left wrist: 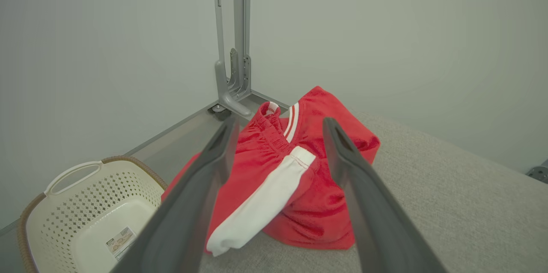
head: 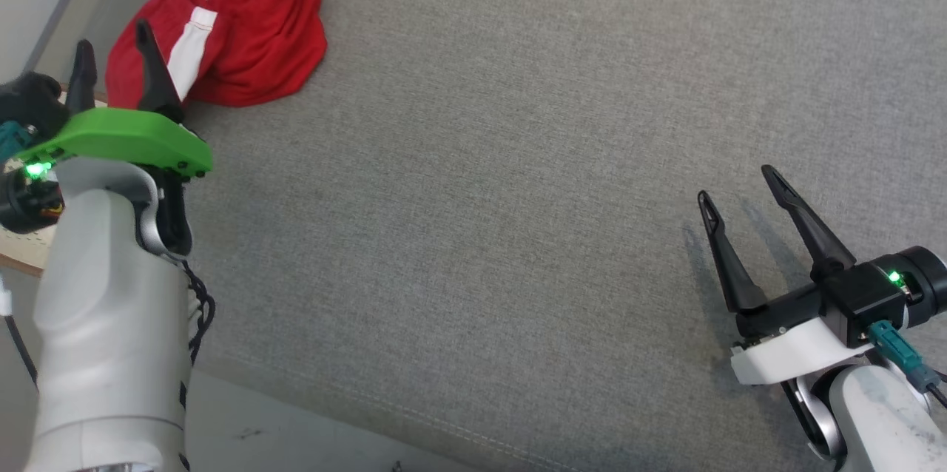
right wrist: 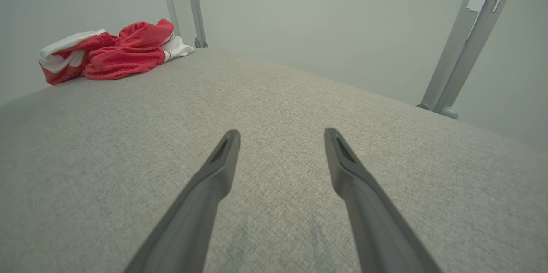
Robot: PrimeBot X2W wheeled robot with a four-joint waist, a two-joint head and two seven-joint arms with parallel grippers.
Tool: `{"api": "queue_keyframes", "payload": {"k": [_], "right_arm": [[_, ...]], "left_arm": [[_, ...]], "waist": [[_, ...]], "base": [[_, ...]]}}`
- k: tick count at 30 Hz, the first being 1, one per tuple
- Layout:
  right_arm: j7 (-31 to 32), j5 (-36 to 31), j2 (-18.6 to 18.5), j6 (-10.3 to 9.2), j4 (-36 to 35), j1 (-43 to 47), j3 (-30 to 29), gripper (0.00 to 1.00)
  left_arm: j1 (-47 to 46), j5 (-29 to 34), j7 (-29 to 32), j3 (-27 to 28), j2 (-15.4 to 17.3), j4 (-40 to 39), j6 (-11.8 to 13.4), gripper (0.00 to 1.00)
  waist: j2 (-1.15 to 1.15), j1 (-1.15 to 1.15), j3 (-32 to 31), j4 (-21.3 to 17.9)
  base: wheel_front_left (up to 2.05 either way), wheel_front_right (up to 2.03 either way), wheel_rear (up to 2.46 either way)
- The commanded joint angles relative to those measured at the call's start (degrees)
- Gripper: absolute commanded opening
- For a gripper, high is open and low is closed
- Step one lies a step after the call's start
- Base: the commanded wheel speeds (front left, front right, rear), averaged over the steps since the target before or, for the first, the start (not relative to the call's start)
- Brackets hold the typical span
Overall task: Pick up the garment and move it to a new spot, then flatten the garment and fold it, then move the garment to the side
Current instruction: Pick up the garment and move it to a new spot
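Left gripper (head: 112, 37): the two fingers stand at full spread with nothing between them; the wide setting is judged to suit a thick bunch of cloth. The fingers point straight at the garment (head: 237, 35), which lies just ahead of the tips and sits framed between them in the left wrist view; contact is not evident. This arm is on the garment's side, so it is judged to be staged for the pick-up, a step not yet done.

Right gripper (head: 735, 183): the fingers are likewise fully spread and empty; they hang low over bare cloth surface, with faint shadows beneath them. The garment lies well apart, ahead and to this gripper's left; the position is judged to leave the middle free as the new spot and to keep the arm ready for flattening.

Garment: red mesh fabric with white panels and stripes; crumpled into a heap; gathered elastic band uppermost; no part flat.

Surface (head: 481, 198): grey woven upholstery, padded, with a stitched seam near the robot; the weave is judged to resist sliding, so lifting is preferable to dragging.

Room: a pale perforated basket (left wrist: 72, 174) stands on the floor below and to the left of the left gripper; a grey metal post (left wrist: 237, 50) rises in the corner beyond the garment; plain pale wall (left wrist: 385, 29) behind.
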Motion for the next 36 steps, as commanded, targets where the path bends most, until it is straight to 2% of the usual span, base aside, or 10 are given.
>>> {"api": "queue_keyframes", "payload": {"k": [1, 6, 10, 16, 18, 22, 23, 25, 26, 36], "right_arm": [[-0.2, 0.4, -0.4, 0.00, -0.4, -1.0, -0.4, 1.00], [-0.2, 0.6, -1.2, 0.00, -1.4, -2.7, -1.2, 1.00], [-0.2, 1.0, -1.9, 0.00, -2.0, -4.1, -1.8, 1.00], [0.0, 1.1, -2.0, -0.01, -1.8, -4.9, -1.7, 1.00], [0.0, 1.1, -2.0, -0.04, -1.8, -5.2, -1.7, 1.00], [0.0, 1.2, -2.1, -0.06, -1.5, -5.2, -1.7, 1.00], [0.0, 1.3, -2.1, -0.06, -1.3, -5.2, -1.8, 1.00], [0.2, 1.3, -2.1, -0.07, -1.0, -5.3, -1.9, 1.00], [0.2, 1.3, -2.0, -0.07, -0.8, -5.3, -1.9, 1.00], [0.0, 1.8, -0.5, -0.01, -0.6, -6.0, -0.2, 1.00]], "left_arm": [[-3.4, -0.9, 0.8, 0.3, 0.9, 3.1, -0.6, 1.00], [-12.4, -1.7, 4.1, 1.3, 4.4, 14.1, 1.2, 1.00], [-18.4, -3.2, 8.8, 2.0, 6.0, 21.9, 0.7, 1.00], [-21.9, -3.3, 13.0, 1.4, 7.5, 27.4, 2.0, 1.00], [-22.4, -3.3, 13.9, 1.4, 8.1, 28.4, 3.2, 1.00], [-22.8, -3.7, 13.2, 1.7, 8.4, 29.2, 5.0, 1.00], [-22.7, -3.8, 13.0, 1.7, 8.4, 29.4, 5.0, 0.49], [-22.4, -3.8, 12.6, 1.5, 8.4, 29.6, 4.9, 0.06], [-22.3, -3.8, 11.9, 1.4, 8.4, 29.7, 4.6, 0.00], [-20.6, -4.7, 2.2, 1.8, 9.4, 28.5, 2.0, 0.00]], "waist": [[0.00, -0.01, 5.4, -3.4], [0.00, -0.01, 9.4, -4.5], [0.00, -0.01, 12.3, -5.3], [0.00, -0.01, 14.3, -6.4], [0.00, -0.01, 14.9, -6.6], [0.00, -0.01, 15.5, -6.8], [0.00, -0.01, 15.6, -6.8], [0.00, -0.01, 15.6, -6.8], [0.00, -0.01, 15.5, -6.7], [0.00, -0.01, 11.8, -6.3]], "base": [[0.00, 0.00, 0.00], [0.00, 0.00, 0.00], [0.00, 0.00, 0.00], [0.00, 0.00, 0.00], [0.00, 0.00, 0.00], [0.00, 0.00, 0.00], [0.00, 0.00, 0.00], [0.00, 0.00, 0.00], [0.00, 0.00, 0.00], [0.00, 0.00, 0.00]]}}
